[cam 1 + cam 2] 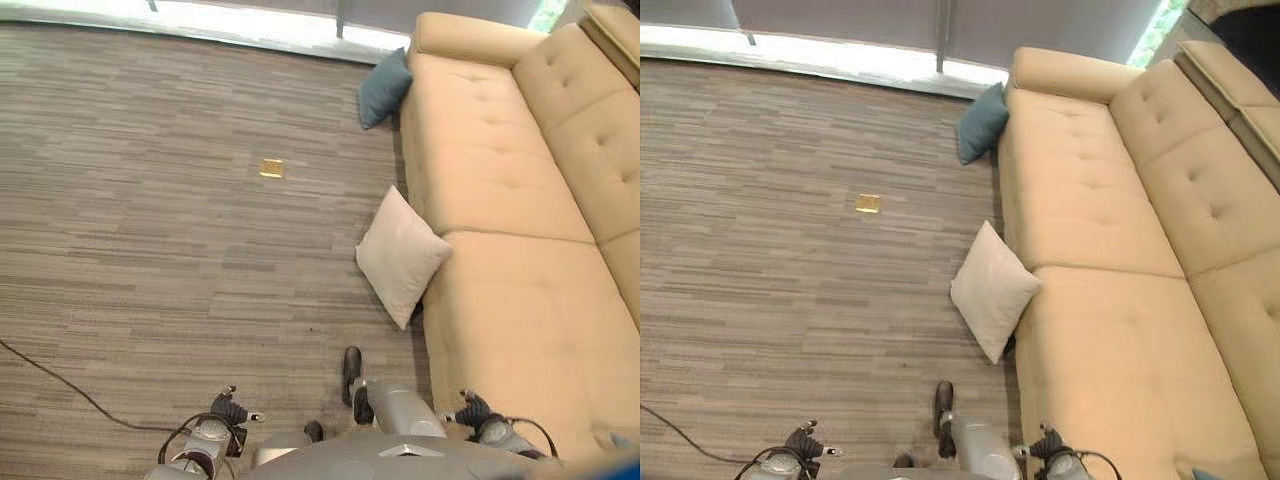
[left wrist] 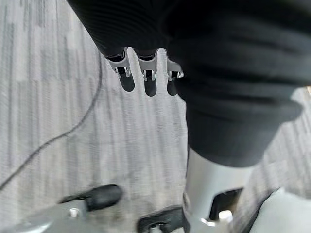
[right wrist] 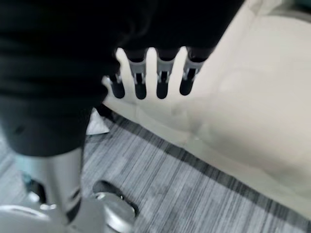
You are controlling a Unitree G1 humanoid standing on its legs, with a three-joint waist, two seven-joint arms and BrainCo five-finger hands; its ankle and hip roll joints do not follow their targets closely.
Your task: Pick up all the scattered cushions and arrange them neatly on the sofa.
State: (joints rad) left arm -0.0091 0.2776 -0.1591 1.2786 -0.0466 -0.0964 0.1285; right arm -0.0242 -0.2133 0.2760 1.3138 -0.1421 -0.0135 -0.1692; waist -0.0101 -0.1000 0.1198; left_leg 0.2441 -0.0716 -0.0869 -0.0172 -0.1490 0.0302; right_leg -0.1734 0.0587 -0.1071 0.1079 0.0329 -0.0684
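On the floor against the sofa's (image 1: 500,200) front edge, a cream cushion (image 1: 400,255) leans on one corner, touching the seat where the two seat pads meet. Farther off, a teal cushion (image 1: 384,87) rests on the floor too, propped against the sofa's far end near its armrest. Both cushions are off the seat, and I hold neither. A small gold plate (image 1: 271,168) is set into the striped carpet (image 1: 150,220), well apart from both cushions and out toward my left.

My left hand (image 2: 146,80) hangs over the carpet with its fingers straight and relaxed, grasping nothing. My right hand (image 3: 160,77) hangs just beside the sofa's front edge, its fingers (image 3: 140,82) also straight and spread a little, holding nothing; past them I see the pale seat and the carpet below it. The cream cushion lies ahead of me, nearer my right side than my left.
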